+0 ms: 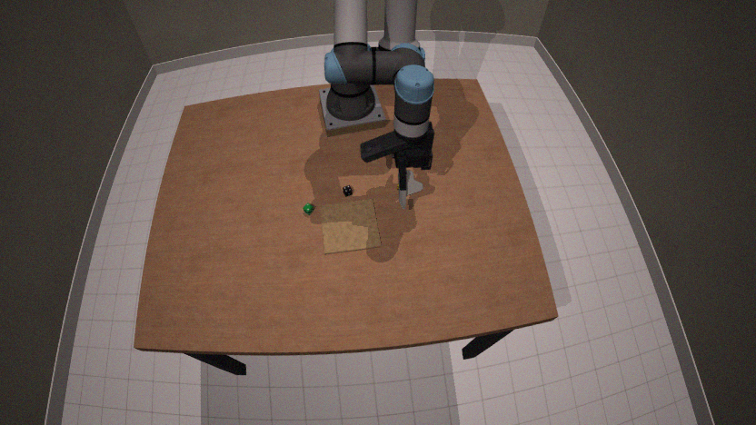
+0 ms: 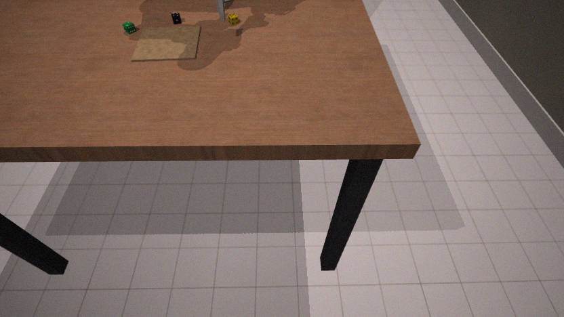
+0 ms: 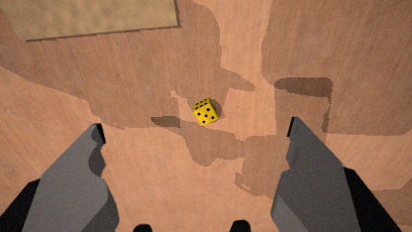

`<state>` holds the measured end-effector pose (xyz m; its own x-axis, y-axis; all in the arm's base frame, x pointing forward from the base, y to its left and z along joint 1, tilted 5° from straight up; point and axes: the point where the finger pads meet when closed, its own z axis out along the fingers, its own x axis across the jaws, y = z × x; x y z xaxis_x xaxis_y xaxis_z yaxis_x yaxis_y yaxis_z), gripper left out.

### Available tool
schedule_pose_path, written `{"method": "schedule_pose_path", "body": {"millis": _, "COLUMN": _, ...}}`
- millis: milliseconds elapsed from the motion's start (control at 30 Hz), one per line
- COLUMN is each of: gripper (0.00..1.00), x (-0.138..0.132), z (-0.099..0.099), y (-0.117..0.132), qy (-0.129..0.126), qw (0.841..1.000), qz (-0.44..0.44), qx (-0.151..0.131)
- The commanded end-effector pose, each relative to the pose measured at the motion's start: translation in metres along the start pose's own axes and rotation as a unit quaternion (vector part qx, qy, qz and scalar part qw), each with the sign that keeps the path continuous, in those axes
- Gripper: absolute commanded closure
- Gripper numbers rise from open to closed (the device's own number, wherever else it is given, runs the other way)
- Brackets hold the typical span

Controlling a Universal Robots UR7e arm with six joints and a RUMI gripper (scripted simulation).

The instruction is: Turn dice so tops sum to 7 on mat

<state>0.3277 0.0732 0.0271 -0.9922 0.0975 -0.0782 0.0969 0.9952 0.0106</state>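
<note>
The yellow die (image 3: 205, 112) (image 2: 233, 18) sits on the table right of the mat; the wrist view shows five pips on its top face and six on a side. The black die (image 1: 347, 190) (image 2: 176, 18) sits just behind the mat (image 1: 343, 240) (image 2: 161, 49) (image 3: 99, 15). The green die (image 1: 308, 208) (image 2: 129, 27) sits left of the mat's back corner. The top numbers of the black and green dice are too small to read surely. My gripper (image 3: 197, 121) (image 1: 409, 197) is open and empty above the yellow die, which it mostly hides in the top view.
The wooden table (image 1: 237, 295) (image 2: 276, 98) carries the mat and dice. The arm's base (image 1: 351, 118) stands at the table's back edge, behind the dice. The arm's shadow falls across the mat and around the yellow die.
</note>
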Motion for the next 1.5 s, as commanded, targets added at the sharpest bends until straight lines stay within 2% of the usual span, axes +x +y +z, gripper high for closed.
{"method": "schedule_pose_path", "body": {"millis": 0, "gripper": 0.00, "x": 0.000, "z": -0.001, "y": 0.000, "qy": 0.000, "qw": 1.000, "qz": 0.000, "qx": 0.000}}
{"method": "schedule_pose_path", "body": {"millis": 233, "gripper": 0.00, "x": 0.000, "z": -0.017, "y": 0.000, "qy": 0.000, "qw": 1.000, "qz": 0.000, "qx": 0.000}}
{"method": "schedule_pose_path", "body": {"millis": 500, "gripper": 0.00, "x": 0.000, "z": -0.058, "y": 0.000, "qy": 0.000, "qw": 1.000, "qz": 0.000, "qx": 0.000}}
{"method": "schedule_pose_path", "body": {"millis": 567, "gripper": 0.00, "x": 0.000, "z": -0.058, "y": 0.000, "qy": 0.000, "qw": 1.000, "qz": 0.000, "qx": 0.000}}
{"method": "schedule_pose_path", "body": {"millis": 767, "gripper": 0.00, "x": 0.000, "z": -0.091, "y": 0.000, "qy": 0.000, "qw": 1.000, "qz": 0.000, "qx": 0.000}}
{"method": "schedule_pose_path", "body": {"millis": 900, "gripper": 0.00, "x": 0.000, "z": -0.106, "y": 0.000, "qy": 0.000, "qw": 1.000, "qz": 0.000, "qx": 0.000}}
{"method": "schedule_pose_path", "body": {"millis": 1067, "gripper": 0.00, "x": 0.000, "z": -0.113, "y": 0.000, "qy": 0.000, "qw": 1.000, "qz": 0.000, "qx": 0.000}}
{"method": "schedule_pose_path", "body": {"millis": 1467, "gripper": 0.00, "x": 0.000, "z": -0.113, "y": 0.000, "qy": 0.000, "qw": 1.000, "qz": 0.000, "qx": 0.000}}
